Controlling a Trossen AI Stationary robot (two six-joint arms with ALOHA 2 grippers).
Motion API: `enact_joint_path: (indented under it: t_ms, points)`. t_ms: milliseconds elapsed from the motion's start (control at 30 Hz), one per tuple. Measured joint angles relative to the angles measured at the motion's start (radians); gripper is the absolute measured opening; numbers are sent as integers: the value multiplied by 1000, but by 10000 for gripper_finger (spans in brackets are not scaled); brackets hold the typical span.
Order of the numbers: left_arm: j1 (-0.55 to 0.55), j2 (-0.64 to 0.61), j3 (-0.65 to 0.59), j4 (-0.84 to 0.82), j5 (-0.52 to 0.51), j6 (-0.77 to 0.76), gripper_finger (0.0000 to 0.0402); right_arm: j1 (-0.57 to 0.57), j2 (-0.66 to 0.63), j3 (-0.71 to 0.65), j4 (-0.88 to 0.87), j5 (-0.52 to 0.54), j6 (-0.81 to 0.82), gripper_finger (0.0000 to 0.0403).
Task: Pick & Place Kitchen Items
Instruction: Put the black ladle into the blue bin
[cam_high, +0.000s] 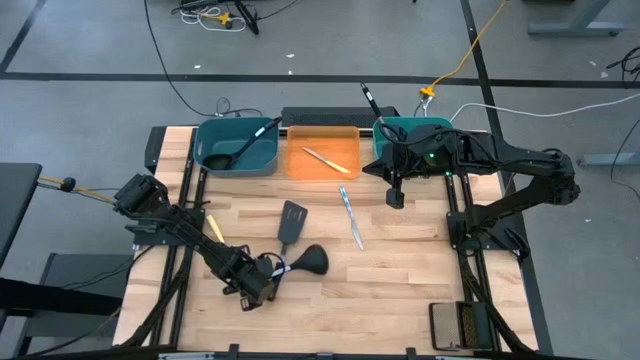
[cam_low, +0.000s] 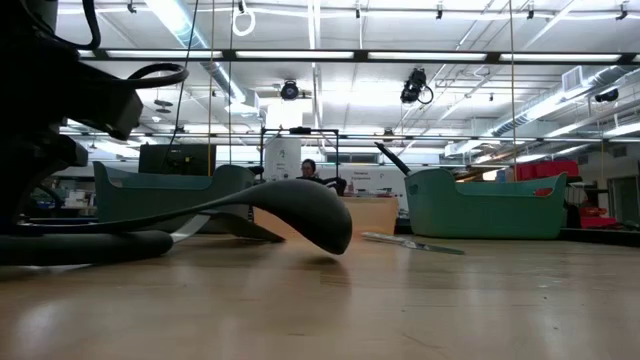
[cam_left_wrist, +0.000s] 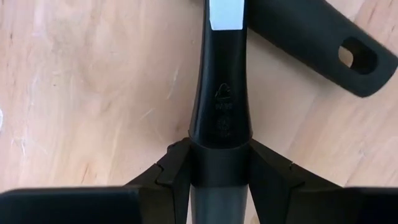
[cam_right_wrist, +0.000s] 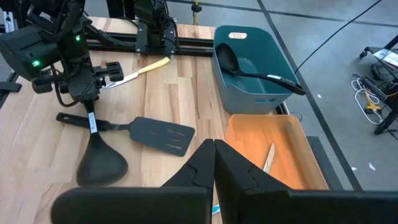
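Left gripper (cam_left_wrist: 219, 171) is clamped on the handle of the black round-bowled plastic ladle (cam_high: 310, 261), just beside the black slotted spatula (cam_high: 291, 222). Light and stiff, it probably tips bowl-down, so gripping nearer the bowl seems steadier. Right gripper (cam_high: 394, 198), fingers together, hangs near the orange bin.

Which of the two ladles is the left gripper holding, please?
The ladle on the table, beside the spatula; the left gripper is shut on its handle. The other ladle lies in the left teal bin.

We see wood table (cam_high: 400, 270). Ladle (cam_high: 308, 262) at left gripper (cam_high: 262, 285); spatula (cam_high: 291, 222) just beyond; knife (cam_high: 351, 216) below right gripper (cam_high: 394, 198); three bins behind.
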Motion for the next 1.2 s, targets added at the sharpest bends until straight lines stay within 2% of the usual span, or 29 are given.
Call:
enact_joint_path:
  t_ms: [300, 500, 1000, 1200]
  points:
    - [3, -21, 4, -26, 48, 51, 131, 0, 0, 0, 11, 0, -20, 9]
    - [4, -47, 23, -88, 43, 73, 131, 0, 0, 0, 11, 0, -23, 9]
    - [18, -298, 24, -222, 9, 70, 131, 0, 0, 0, 12, -8, -36, 9]
    - [57, -404, 24, -270, -63, 96, 131, 0, 0, 0, 11, -8, -46, 9]
